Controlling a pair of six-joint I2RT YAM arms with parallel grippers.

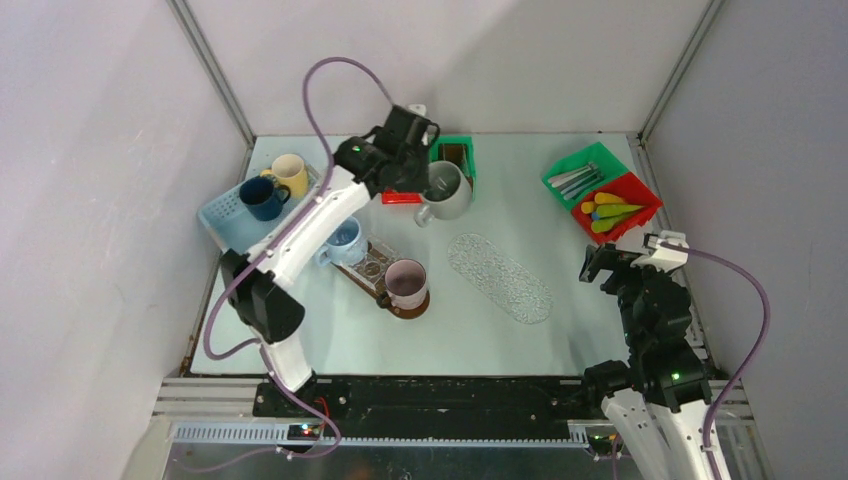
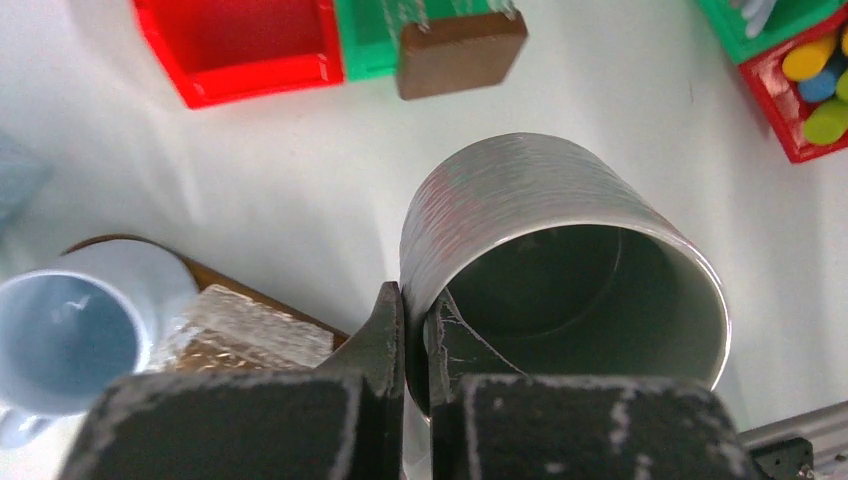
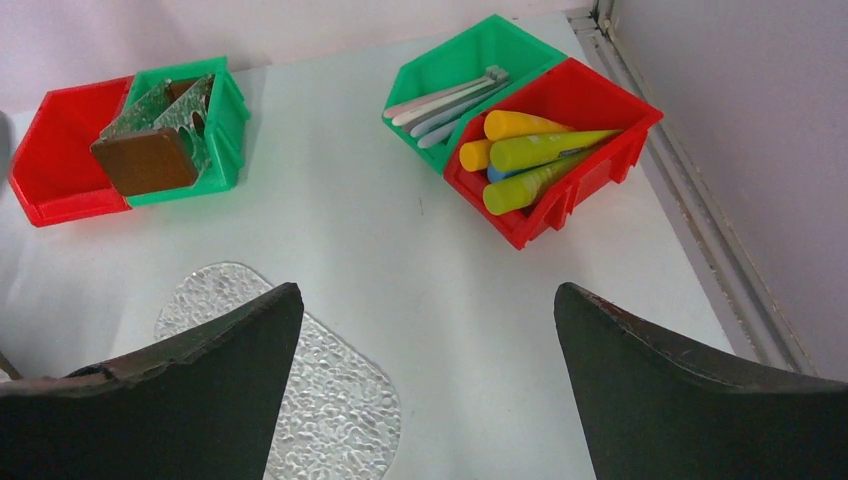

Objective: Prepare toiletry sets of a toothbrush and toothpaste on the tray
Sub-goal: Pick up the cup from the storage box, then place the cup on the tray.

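- Sitting at the far left of the table, a pale blue basket (image 1: 222, 215) holds a navy mug (image 1: 262, 198) and a cream mug (image 1: 291, 174), side by side.
- The left arm reaches toward the back of the table. The left gripper (image 2: 416, 318) has its jaws pressed almost together, pinching the wall of a grey mug (image 2: 540, 210) at the rim, one finger inside and one outside. The mug hangs well above the table.
- Near the arm, a light blue mug (image 1: 345, 242) rests on a brown board with a clear textured piece beside it. A pinkish mug (image 1: 406, 283) stands on the rounded end of the same board just to the right.
- At the back, an empty-looking red bin (image 3: 60, 150) touches a green bin (image 3: 228, 110) that holds a square brown coaster (image 3: 145, 160), tilted.
- A clear, bumpy oval tray (image 1: 500, 277) lies flat in the middle of the table, between the mugs and the right arm.
- Further right, the toothbrushes (image 3: 445, 97) lie bundled in a green bin (image 3: 440, 60). The tubes (image 3: 540, 150), yellow and lime green with a bit of blue showing, lie in the red bin (image 3: 560, 205) touching it. Both bins sit well apart from the tray.
- The right gripper (image 3: 428, 300) hovers above the table near these bins, its jaws spread wide and holding nothing.
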